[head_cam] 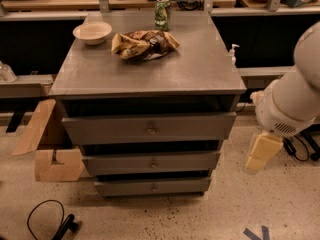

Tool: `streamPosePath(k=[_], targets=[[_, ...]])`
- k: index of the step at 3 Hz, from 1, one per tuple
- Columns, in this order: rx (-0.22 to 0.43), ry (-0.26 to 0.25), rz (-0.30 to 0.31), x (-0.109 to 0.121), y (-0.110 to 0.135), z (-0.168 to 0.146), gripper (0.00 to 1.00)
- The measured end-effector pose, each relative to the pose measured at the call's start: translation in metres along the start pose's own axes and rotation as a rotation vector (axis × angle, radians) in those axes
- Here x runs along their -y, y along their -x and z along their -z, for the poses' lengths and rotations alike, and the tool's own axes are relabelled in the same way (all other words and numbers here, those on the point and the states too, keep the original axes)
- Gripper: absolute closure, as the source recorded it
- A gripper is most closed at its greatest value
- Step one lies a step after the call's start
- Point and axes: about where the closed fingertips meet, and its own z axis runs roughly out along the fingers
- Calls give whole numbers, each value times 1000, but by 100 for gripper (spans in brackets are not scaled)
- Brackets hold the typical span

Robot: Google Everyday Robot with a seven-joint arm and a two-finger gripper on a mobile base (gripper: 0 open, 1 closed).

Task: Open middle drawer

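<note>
The grey cabinet (150,69) has three drawers stacked in its front. The middle drawer (115,164) has a front of middling height and a small round brass knob (153,162) at its centre. Its front sits in line with the other fronts, with a dark gap above it. My white arm (295,99) comes in from the right. The cream-coloured gripper (261,153) hangs down beside the cabinet's right side, level with the middle drawer, apart from it and holding nothing that I can see.
On the cabinet top are a white bowl (92,32), a crumpled snack bag (144,44) and a green can (162,13). A cardboard box (50,144) stands on the floor at the left. Black cables (50,224) lie at the front left. Workbenches stand behind.
</note>
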Motion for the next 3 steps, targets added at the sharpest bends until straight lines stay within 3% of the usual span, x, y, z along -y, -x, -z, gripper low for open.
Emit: streamPosePath(k=[1,2,3], targets=[[7,-19,29,-8,-18,-64,0],[63,-73,55,2,-21,-112,0],[107,-148,57,21,-11,-117,0]])
